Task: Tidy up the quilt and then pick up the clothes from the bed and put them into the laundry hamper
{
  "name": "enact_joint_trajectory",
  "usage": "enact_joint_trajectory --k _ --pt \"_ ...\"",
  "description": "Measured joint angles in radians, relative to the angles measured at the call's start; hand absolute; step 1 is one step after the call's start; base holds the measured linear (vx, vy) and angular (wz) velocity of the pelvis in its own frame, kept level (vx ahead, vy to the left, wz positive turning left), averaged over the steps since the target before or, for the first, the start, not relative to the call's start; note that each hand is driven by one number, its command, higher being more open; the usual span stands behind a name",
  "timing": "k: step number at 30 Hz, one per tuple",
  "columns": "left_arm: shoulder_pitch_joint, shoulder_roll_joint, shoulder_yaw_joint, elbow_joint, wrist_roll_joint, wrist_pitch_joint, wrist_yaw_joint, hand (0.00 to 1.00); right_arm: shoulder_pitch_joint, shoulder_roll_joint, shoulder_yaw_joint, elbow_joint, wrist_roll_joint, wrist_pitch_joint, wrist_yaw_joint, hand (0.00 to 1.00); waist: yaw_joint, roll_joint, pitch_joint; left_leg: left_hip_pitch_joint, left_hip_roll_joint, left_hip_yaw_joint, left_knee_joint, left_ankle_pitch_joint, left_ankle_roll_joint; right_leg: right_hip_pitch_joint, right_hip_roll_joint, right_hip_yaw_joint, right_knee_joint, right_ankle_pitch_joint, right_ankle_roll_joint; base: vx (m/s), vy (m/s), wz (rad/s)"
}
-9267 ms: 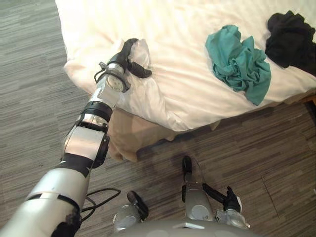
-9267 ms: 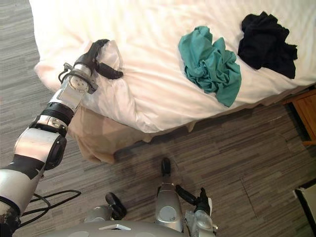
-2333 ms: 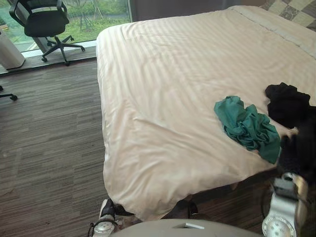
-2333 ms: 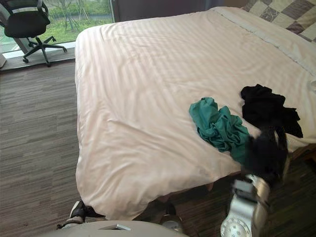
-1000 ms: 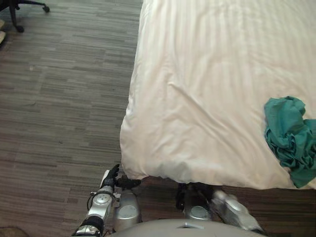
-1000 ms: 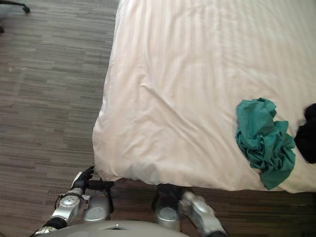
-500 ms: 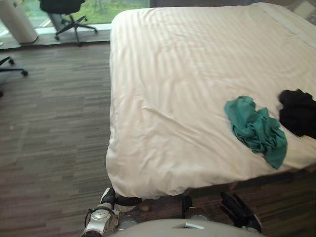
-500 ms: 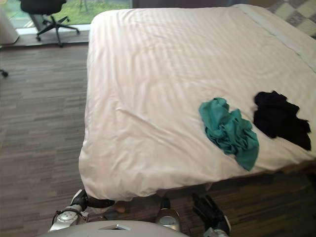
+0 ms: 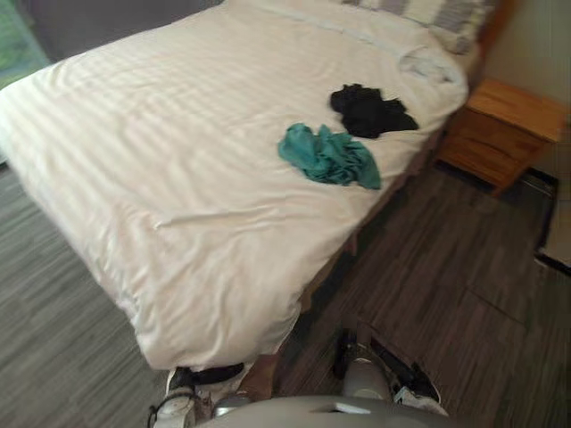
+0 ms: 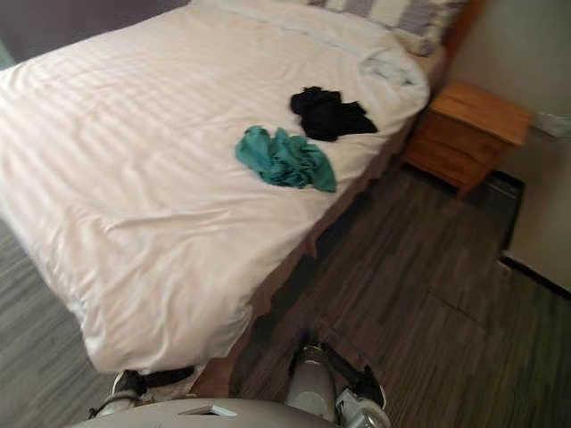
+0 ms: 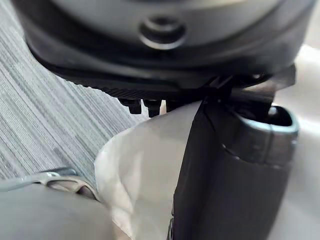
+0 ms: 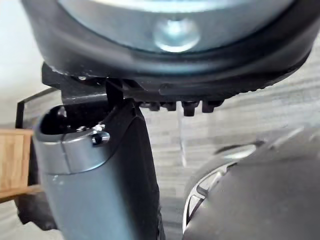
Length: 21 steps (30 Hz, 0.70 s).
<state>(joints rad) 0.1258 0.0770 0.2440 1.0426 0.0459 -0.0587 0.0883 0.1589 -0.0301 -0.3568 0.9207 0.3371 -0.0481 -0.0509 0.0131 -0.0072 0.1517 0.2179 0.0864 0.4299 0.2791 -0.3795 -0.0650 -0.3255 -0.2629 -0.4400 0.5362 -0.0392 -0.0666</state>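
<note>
Though the grip of left hand (image 11: 230,175) and right hand (image 12: 100,175) is unclear, crumpled teal cloth (image 9: 328,158) lies just beside crumpled black cloth (image 9: 370,111) on the white striped quilt (image 9: 161,178)

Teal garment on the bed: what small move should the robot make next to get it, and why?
Probably step forward toward the teal garment. The quilt already lies spread, the garment sits near its right edge beside the black garment, and the right robot hand hangs low, open, well short of it.
</note>
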Motion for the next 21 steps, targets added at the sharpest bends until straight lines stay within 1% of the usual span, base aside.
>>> enact_joint_trajectory --k 1,2,3,4,5,6,7,8,9,10,11,12,13,14,15,17,18,19,21 --pt "0.001 -0.001 0.005 0.014 0.000 0.004 0.001 1.00 -0.009 -0.004 0.013 -0.004 -0.017 -0.001 0.001 1.00 0.007 0.011 0.007 0.006 -0.004 0.018 -0.009 0.017 0.023 -0.010 0.016 -0.002 -0.028 0.076 -0.015 -0.05 0.086 -1.62" --pt "-0.002 -0.002 0.010 0.039 0.000 0.027 0.000 1.00 -0.027 -0.017 0.033 -0.003 -0.045 -0.011 0.005 1.00 0.013 0.020 0.003 -0.034 0.006 0.032 0.003 0.079 0.111 0.026 0.096 0.042 -0.218 0.208 -0.033 -0.19 0.012 -1.41" --pt "0.003 -0.007 0.010 0.046 0.001 0.027 -0.001 1.00 -0.039 -0.021 0.027 -0.005 -0.072 -0.007 0.004 1.00 0.013 0.044 0.002 -0.056 0.018 0.067 -0.058 0.124 0.120 0.009 0.086 0.028 -0.102 0.088 -0.047 -0.21 -0.029 -1.09" --pt "0.002 -0.008 -0.012 0.040 0.001 0.022 -0.003 1.00 -0.047 -0.033 0.018 0.006 -0.101 -0.002 -0.002 1.00 0.003 0.037 0.001 -0.028 0.004 0.079 -0.111 0.144 0.063 -0.015 0.028 0.003 0.150 -0.071 -0.044 -0.13 -0.116 -0.39" --pt "0.002 0.032 -0.071 0.028 0.003 0.022 -0.020 1.00 -0.056 -0.054 0.013 0.078 -0.141 0.006 0.000 1.00 -0.025 -0.007 0.006 -0.038 -0.067 0.084 -0.124 0.133 0.026 0.042 -0.015 0.022 0.187 -0.209 0.061 -0.15 -0.145 -0.79" --pt "-0.001 0.021 -0.068 0.031 0.001 0.040 -0.016 1.00 -0.076 -0.055 0.017 0.094 -0.168 0.002 0.006 1.00 -0.012 0.025 -0.005 -0.090 -0.056 0.054 -0.140 0.124 0.070 0.114 0.112 0.115 -0.117 -0.159 0.085 -0.19 -0.145 -1.15" --pt "0.007 0.004 -0.069 0.034 -0.001 0.042 -0.013 1.00 -0.111 -0.069 0.011 0.111 -0.172 0.003 0.006 1.00 0.012 0.086 -0.009 -0.108 -0.026 0.008 -0.192 0.143 0.088 0.117 0.165 0.114 -0.155 -0.136 0.086 -0.25 -0.101 -1.68" --pt "0.002 -0.005 -0.071 0.033 -0.001 0.038 -0.007 1.00 -0.133 -0.072 0.000 0.126 -0.172 0.006 0.001 1.00 -0.004 0.098 0.001 -0.122 -0.003 0.023 -0.216 0.210 0.040 0.086 0.110 0.082 0.091 -0.223 0.047 -0.12 -0.040 -1.01" --pt "0.000 0.019 -0.080 0.022 -0.002 0.038 -0.004 1.00 -0.116 -0.060 -0.001 0.134 -0.172 0.011 -0.003 1.00 -0.015 0.049 -0.001 -0.125 -0.047 0.044 -0.214 0.220 0.049 0.149 0.014 0.092 0.078 -0.225 0.118 -0.05 -0.049 -0.67" --pt "0.006 0.035 -0.087 0.019 -0.006 0.037 -0.003 1.00 -0.103 -0.053 -0.002 0.139 -0.173 0.014 -0.003 1.00 -0.011 0.022 -0.003 -0.125 -0.064 0.061 -0.213 0.216 0.050 0.186 -0.028 0.098 0.026 -0.192 0.149 -0.02 -0.092 -0.57" --pt "0.005 0.053 -0.087 0.022 -0.015 0.037 -0.002 1.00 -0.108 -0.040 0.006 0.147 -0.173 0.015 -0.003 1.00 -0.004 -0.008 0.000 -0.131 -0.076 0.098 -0.203 0.215 0.048 0.212 -0.037 0.146 -0.076 -0.199 0.208 -0.10 -0.168 -0.98" --pt "-0.001 0.058 -0.087 0.033 -0.045 0.046 0.012 1.00 -0.109 -0.032 0.017 0.146 -0.175 0.014 -0.002 1.00 -0.001 -0.007 -0.004 -0.154 -0.056 0.133 -0.175 0.214 0.046 0.258 0.005 0.151 -0.238 -0.184 0.217 -0.12 -0.221 -1.18" --pt "-0.004 0.045 -0.086 0.052 -0.060 0.046 0.019 1.00 -0.107 -0.035 0.019 0.147 -0.177 0.014 -0.002 1.00 -0.007 0.031 0.006 -0.160 -0.008 0.153 -0.146 0.210 0.040 0.313 0.066 0.155 -0.358 -0.093 0.209 -0.12 -0.181 -0.90" --pt "0.003 0.044 -0.084 0.053 -0.081 0.046 0.020 1.00 -0.105 -0.031 0.011 0.146 -0.172 0.015 -0.002 1.00 -0.012 0.036 0.005 -0.161 0.007 0.158 -0.129 0.210 0.040 0.335 0.083 0.156 -0.407 -0.064 0.202 -0.16 -0.166 -0.58" --pt "0.010 0.044 -0.073 0.053 -0.113 0.046 0.020 1.00 -0.094 -0.037 0.016 0.145 -0.179 0.011 -0.004 1.00 -0.017 0.039 0.008 -0.161 0.034 0.166 -0.087 0.204 0.030 0.375 0.110 0.170 -0.476 -0.029 0.186 -0.17 -0.108 -0.26" --pt "0.012 0.044 -0.073 0.047 -0.120 0.035 0.020 1.00 -0.087 -0.044 0.027 0.147 -0.207 0.011 -0.005 1.00 -0.013 0.040 0.013 -0.172 0.051 0.158 -0.060 0.202 0.028 0.383 0.128 0.175 -0.510 -0.006 0.173 -0.19 -0.101 -0.10" --pt "0.012 0.046 -0.073 0.044 -0.126 0.013 0.020 1.00 -0.088 -0.053 0.047 0.148 -0.213 0.011 -0.005 1.00 -0.013 0.040 0.021 -0.193 0.053 0.121 -0.041 0.204 0.025 0.380 0.137 0.179 -0.524 0.009 0.165 -0.23 -0.108 0.00" --pt "0.010 0.048 -0.073 0.043 -0.132 -0.004 0.018 1.00 -0.092 -0.060 0.055 0.161 -0.213 0.007 -0.005 1.00 -0.015 0.037 0.026 -0.215 0.049 0.040 -0.024 0.208 0.019 0.369 0.140 0.183 -0.527 0.014 0.160 -0.26 -0.106 -0.04" --pt "0.014 0.032 -0.073 0.038 -0.156 -0.020 0.016 1.00 -0.098 -0.072 0.061 0.182 -0.214 0.002 -0.008 1.00 -0.014 0.045 0.026 -0.223 0.036 -0.058 -0.024 0.210 0.014 0.346 0.140 0.211 -0.523 0.017 0.159 -0.19 -0.037 -0.33"
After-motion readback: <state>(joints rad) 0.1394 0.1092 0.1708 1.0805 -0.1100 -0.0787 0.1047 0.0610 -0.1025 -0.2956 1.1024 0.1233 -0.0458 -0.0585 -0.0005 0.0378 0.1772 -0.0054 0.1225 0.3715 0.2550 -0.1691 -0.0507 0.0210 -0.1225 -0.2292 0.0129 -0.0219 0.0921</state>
